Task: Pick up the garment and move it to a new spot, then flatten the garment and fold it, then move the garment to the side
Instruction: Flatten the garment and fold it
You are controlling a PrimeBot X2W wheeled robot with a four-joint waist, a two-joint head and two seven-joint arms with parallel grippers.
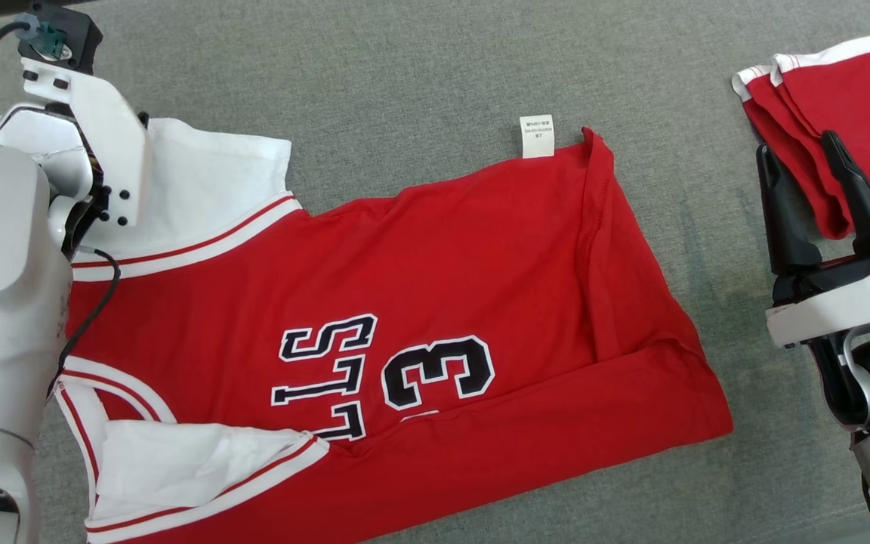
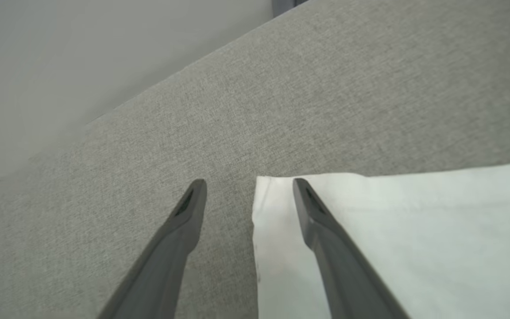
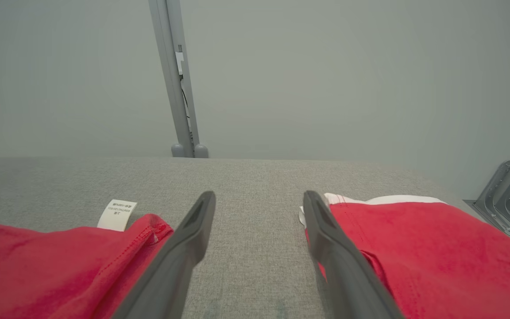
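The left gripper (image 2: 249, 184) hangs low with its fingers spread. One fingertip is over the corner of the white cloth sleeve (image 2: 414, 230) and the other is over the bare grey woven surface (image 2: 281, 88) just beside that corner. The sleeve belongs to the red cloth jersey (image 1: 442, 264), trimmed in white with a black number and letters. The jersey lies mostly flat and stretches away from this gripper towards the other arm, with one long edge and its hem end already turned over.

The right gripper (image 1: 797, 147) is also spread and holds nothing. It hovers over bare surface, with the jersey's hem and small white care label (image 1: 537, 136) to its left and a second, folded red garment (image 1: 858, 98) close on its right.

The step in hand looks like folding the sleeve inward. To do it well, the left gripper should shift slightly onto the cloth so both fingers bracket the sleeve edge, then pinch only the sleeve layer. It should lift just clear and carry the sleeve across onto the red body without dragging the jersey. The right gripper should keep away from the neighbouring garment and can pin the hem if the cloth slides.
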